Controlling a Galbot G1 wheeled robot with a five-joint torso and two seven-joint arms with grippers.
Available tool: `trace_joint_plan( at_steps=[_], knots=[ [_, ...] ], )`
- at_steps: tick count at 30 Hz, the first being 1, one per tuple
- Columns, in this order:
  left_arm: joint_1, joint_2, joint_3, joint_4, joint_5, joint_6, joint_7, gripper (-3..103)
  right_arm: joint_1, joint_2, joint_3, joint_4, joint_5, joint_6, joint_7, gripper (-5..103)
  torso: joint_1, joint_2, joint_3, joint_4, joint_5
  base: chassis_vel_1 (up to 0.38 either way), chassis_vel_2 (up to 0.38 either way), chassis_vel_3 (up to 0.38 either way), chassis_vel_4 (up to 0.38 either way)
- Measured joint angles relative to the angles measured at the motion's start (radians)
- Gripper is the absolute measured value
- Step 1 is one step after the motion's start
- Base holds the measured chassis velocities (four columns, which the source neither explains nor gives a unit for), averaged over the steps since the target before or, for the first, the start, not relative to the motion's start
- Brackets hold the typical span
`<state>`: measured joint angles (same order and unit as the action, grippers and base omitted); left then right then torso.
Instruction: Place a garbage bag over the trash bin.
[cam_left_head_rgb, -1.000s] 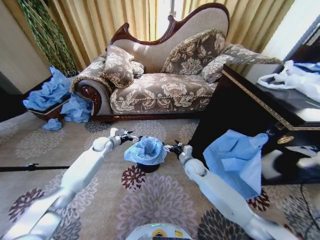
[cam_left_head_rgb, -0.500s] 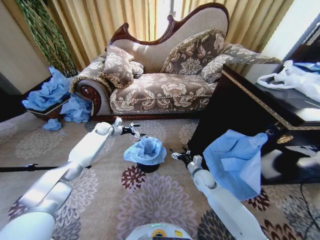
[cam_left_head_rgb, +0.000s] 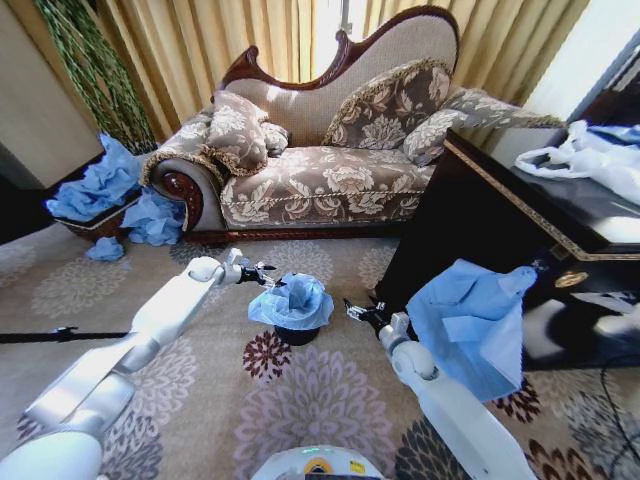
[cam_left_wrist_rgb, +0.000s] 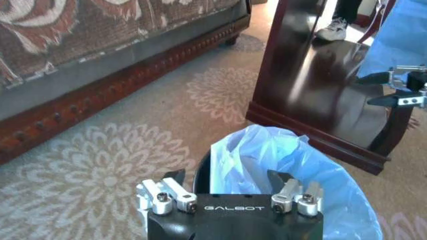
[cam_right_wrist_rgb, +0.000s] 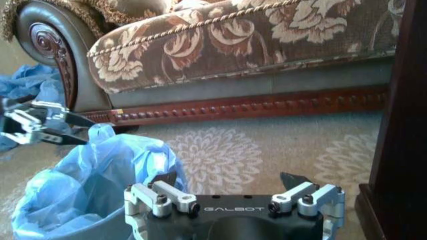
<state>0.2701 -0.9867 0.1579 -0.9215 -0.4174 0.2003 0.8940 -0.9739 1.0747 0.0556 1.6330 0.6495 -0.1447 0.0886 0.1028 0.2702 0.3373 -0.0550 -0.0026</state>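
garbage bag (cam_left_head_rgb: 292, 298) hiding most of trash bin (cam_left_head_rgb: 296, 333); left gripper (cam_left_head_rgb: 268, 272), right gripper (cam_left_head_rgb: 355, 309) both spread open, empty, beside it

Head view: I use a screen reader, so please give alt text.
A light-blue garbage bag drapes over a small black trash bin on a floral carpet before an ornate sofa. The open left gripper sits at its rim; the open right gripper hangs just clear.
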Motion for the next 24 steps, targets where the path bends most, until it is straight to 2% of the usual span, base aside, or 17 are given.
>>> trace_joint_plan(
  at_steps=[2,4,5,8,9,12,14,17,18,20,24],
  knots=[
    [-0.001,-0.011,-0.001,0.008,0.002,-0.003,-0.003,81,-0.002,0.0,0.0,0.001,0.0,0.0,0.001,100,0.0,0.0,0.0,-0.0001,-0.0001,0.0,0.0,0.0,0.0],
    [-0.001,-0.023,-0.002,0.015,0.003,-0.005,-0.013,70,-0.008,-0.003,-0.001,0.003,-0.001,0.0,0.002,100,0.0,0.0,0.0,-0.0002,0.0001,0.0,0.0,0.0,0.0],
    [-0.001,-0.023,-0.002,0.015,0.003,-0.005,-0.013,70,-0.008,-0.003,-0.001,0.003,-0.001,0.0,0.002,100,0.0,0.0,0.0,-0.0002,0.0001,0.0,0.0,0.0,0.0],
    [-0.003,-0.029,-0.005,0.021,0.003,-0.006,-0.025,54,-0.017,-0.007,-0.001,0.006,-0.002,-0.001,0.003,100,0.0,0.0,0.0,0.0,0.0,0.0,0.0,0.0,0.0],
    [-0.003,-0.029,-0.005,0.021,0.003,-0.006,-0.025,54,-0.017,-0.007,-0.001,0.006,-0.002,-0.001,0.003,100,0.0,0.0,0.0,0.0,0.0,0.0,0.0,0.0,0.0],
    [-0.003,-0.03,-0.009,0.028,0.003,-0.006,-0.028,38,-0.024,-0.01,-0.001,0.007,-0.002,-0.002,0.004,100,0.0,0.0,0.0,0.0001,0.0001,0.0,0.0,0.0,0.0],
    [-0.003,-0.031,-0.01,0.029,0.004,-0.006,-0.028,38,-0.024,-0.01,-0.001,0.007,-0.002,-0.002,0.004,100,0.0,0.0,0.0,0.0002,0.0,0.0,0.0,0.0,0.0],
    [-0.003,-0.044,-0.012,0.036,0.005,-0.006,-0.029,22,-0.019,-0.012,-0.003,0.007,0.001,-0.004,0.008,100,0.0,0.0,0.0,0.0001,0.0001,0.0,0.0,0.0,0.0],
    [-0.003,-0.044,-0.012,0.036,0.005,-0.006,-0.029,22,-0.019,-0.012,-0.003,0.007,0.001,-0.004,0.008,100,0.0,0.0,0.0,0.0001,0.0001,0.0,0.0,0.0,0.0],
    [-0.004,-0.059,-0.015,0.044,0.011,-0.007,-0.029,12,-0.016,-0.012,-0.006,0.008,0.003,-0.004,0.011,100,0.0,0.0,0.0,0.0001,0.0001,0.0,0.0,0.0,0.0],
    [-0.003,-0.073,-0.023,0.048,0.019,-0.007,-0.03,10,-0.016,-0.012,-0.007,0.008,0.003,-0.005,0.012,100,0.0,0.0,0.0,-0.0001,0.0,0.0,0.0,0.0,0.0]
  ],
)
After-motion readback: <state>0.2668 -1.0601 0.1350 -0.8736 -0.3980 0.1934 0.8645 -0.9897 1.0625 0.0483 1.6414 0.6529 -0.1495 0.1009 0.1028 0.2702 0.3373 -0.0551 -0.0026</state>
